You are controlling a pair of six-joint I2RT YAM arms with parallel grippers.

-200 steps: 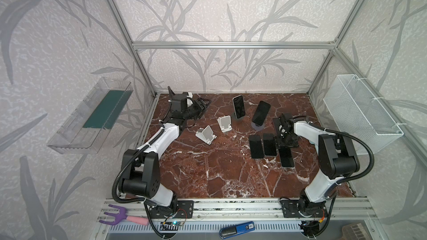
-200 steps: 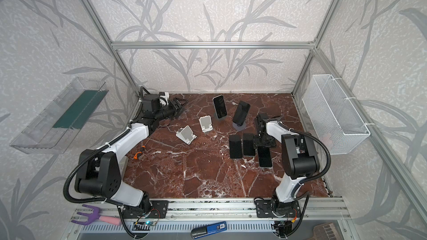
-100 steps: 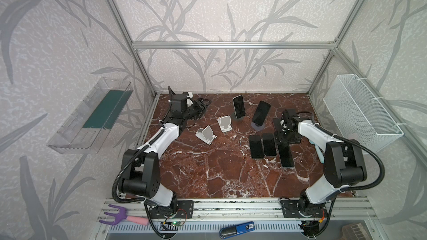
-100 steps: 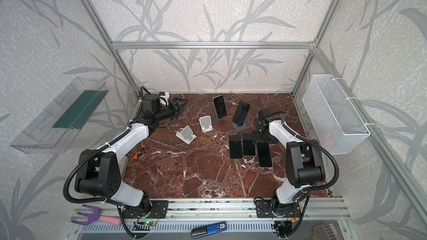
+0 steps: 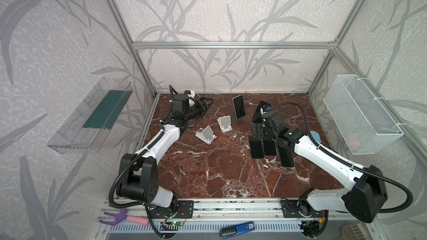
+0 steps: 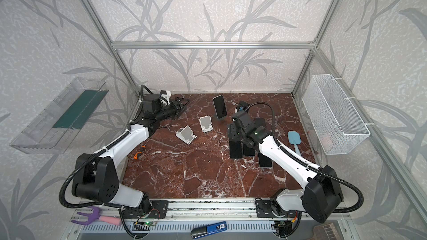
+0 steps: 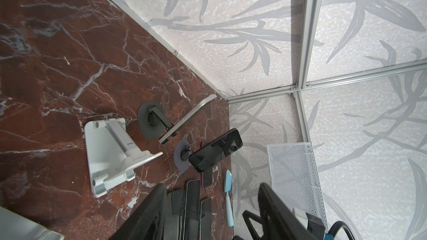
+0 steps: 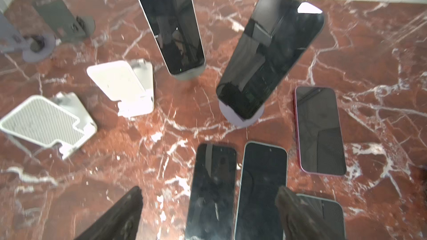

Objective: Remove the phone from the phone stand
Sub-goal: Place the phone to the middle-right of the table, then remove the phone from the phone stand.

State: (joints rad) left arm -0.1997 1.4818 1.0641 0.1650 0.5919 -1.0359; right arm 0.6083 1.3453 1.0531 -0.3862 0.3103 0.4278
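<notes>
Hovering open and empty above the phones [image 8: 263, 181] laid flat on the bench [image 8: 381, 65], the right gripper [image 8: 209, 190] looks lined up for the nearer phone [image 8: 270, 54], tilted on its phone stand [image 8: 245, 118] just beyond, while the left gripper [image 7: 211, 188], jaws apart and empty, idles by the back wall [image 7: 231, 42].

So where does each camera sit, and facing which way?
Both top views: high above the front, looking down on the table; both arms show.
Left wrist: on the left arm, facing the two propped phones; left tool shows.
Right wrist: on the right arm, looking down on flat phones; right tool shows.
Shared: both wrist views catch the white stand.
</notes>
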